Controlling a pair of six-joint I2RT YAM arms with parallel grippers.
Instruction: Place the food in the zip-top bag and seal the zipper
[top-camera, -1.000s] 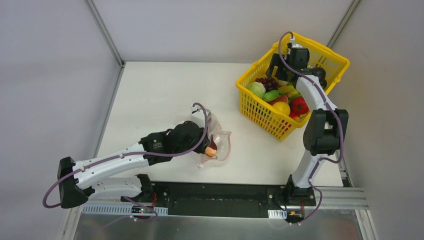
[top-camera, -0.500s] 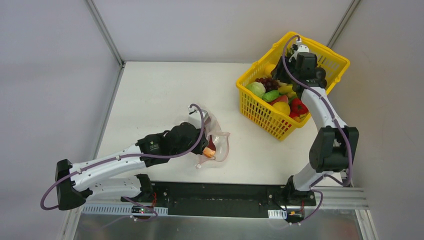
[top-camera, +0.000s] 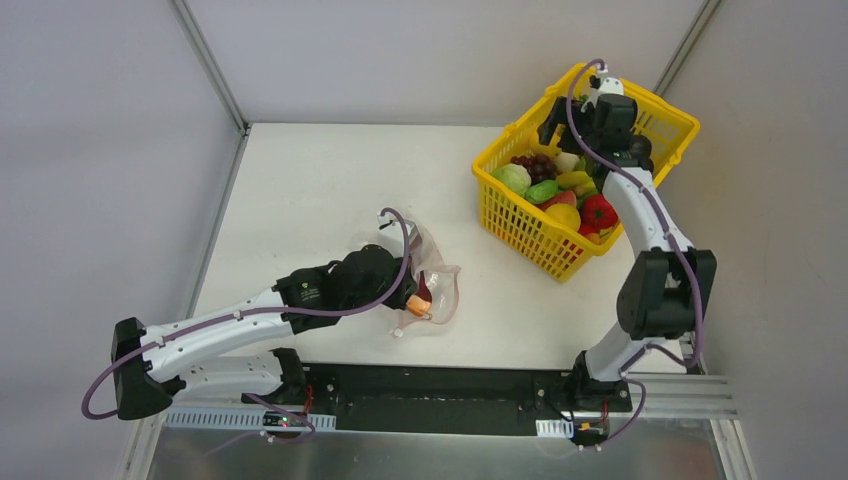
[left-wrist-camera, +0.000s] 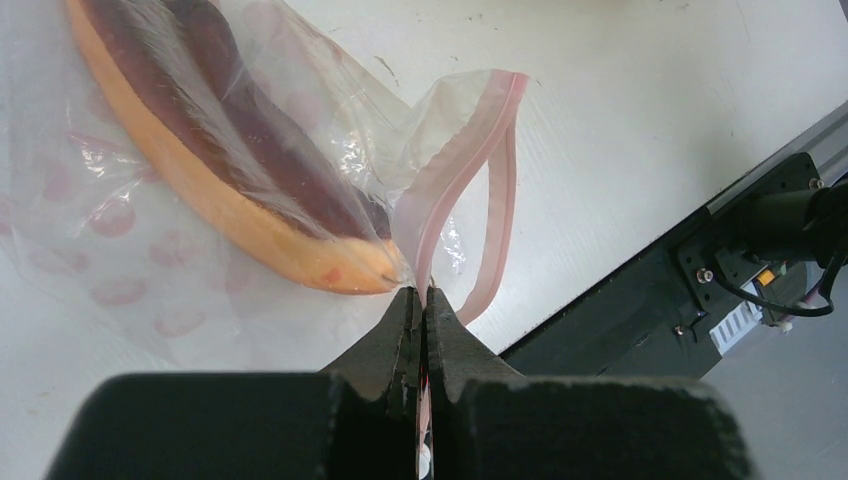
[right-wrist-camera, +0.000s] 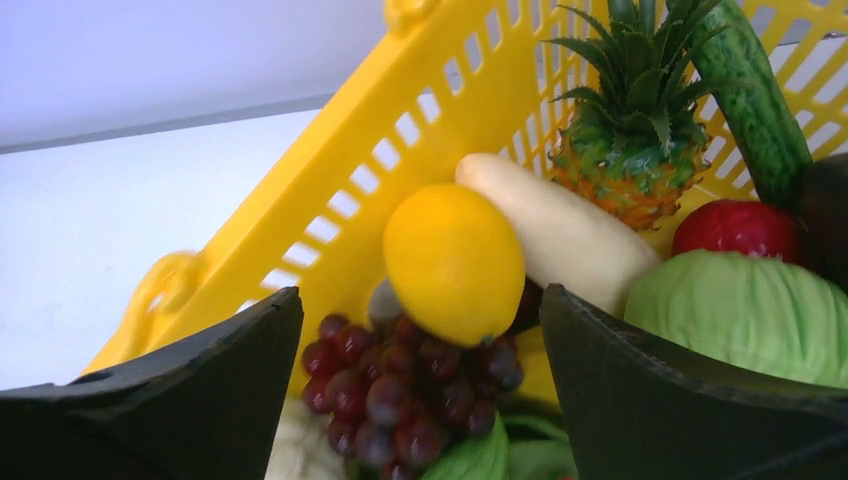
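Note:
The clear zip-top bag (top-camera: 438, 283) lies on the table near the front, and its pink zipper (left-wrist-camera: 462, 165) stands open in a loop. My left gripper (left-wrist-camera: 422, 292) is shut on that strip at one end. An orange and dark brown food piece (left-wrist-camera: 225, 165) is inside the bag. My right gripper (top-camera: 562, 135) hangs open over the yellow basket, with nothing between its fingers. Below its jaws are the purple grapes (right-wrist-camera: 400, 390) and a yellow lemon (right-wrist-camera: 455, 260). A cabbage (right-wrist-camera: 740, 310), a tomato (right-wrist-camera: 735, 225), a pineapple (right-wrist-camera: 625, 150) and a cucumber (right-wrist-camera: 750, 90) lie beside them.
The yellow lattice basket (top-camera: 520, 228) stands at the back right, full of toy food. The black rail of the arm bases (left-wrist-camera: 760, 240) runs just beyond the bag at the table's near edge. Grey walls close in the table on three sides.
My right wrist has shifted a little toward the basket's far side, jaws still wide. The left gripper has barely moved.

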